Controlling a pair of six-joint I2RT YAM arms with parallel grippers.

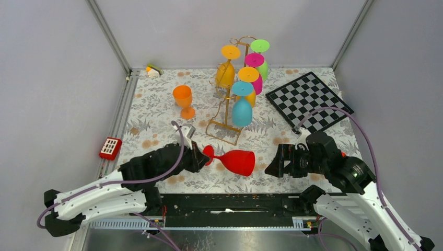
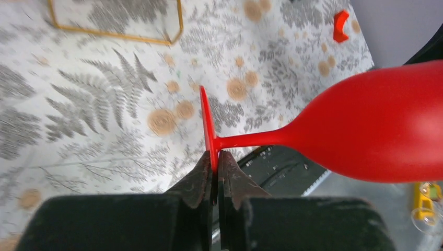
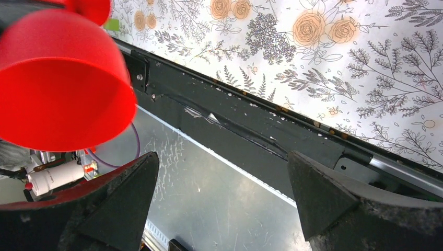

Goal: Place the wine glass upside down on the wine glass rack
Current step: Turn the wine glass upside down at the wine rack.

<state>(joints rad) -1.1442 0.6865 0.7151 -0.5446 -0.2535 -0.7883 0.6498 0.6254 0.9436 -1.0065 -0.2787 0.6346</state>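
A red wine glass (image 1: 237,161) lies on its side in the air near the table's front edge, bowl toward the right. My left gripper (image 1: 201,156) is shut on the rim of its round foot; the left wrist view shows the foot disc pinched between the fingertips of the left gripper (image 2: 215,170), with stem and bowl (image 2: 376,125) running off to the right. My right gripper (image 1: 271,166) stands wide open just right of the bowl, apart from it. In the right wrist view the bowl (image 3: 57,78) sits upper left, outside the right gripper (image 3: 222,162). The gold wine glass rack (image 1: 228,107) stands behind.
Several coloured glasses hang upside down on the rack, the blue one (image 1: 242,107) nearest. An orange glass (image 1: 183,99) stands upright left of the rack. A chessboard (image 1: 308,99) lies at the back right, a small red box (image 1: 110,148) at the left edge. The rack's base wire (image 2: 130,37) shows ahead.
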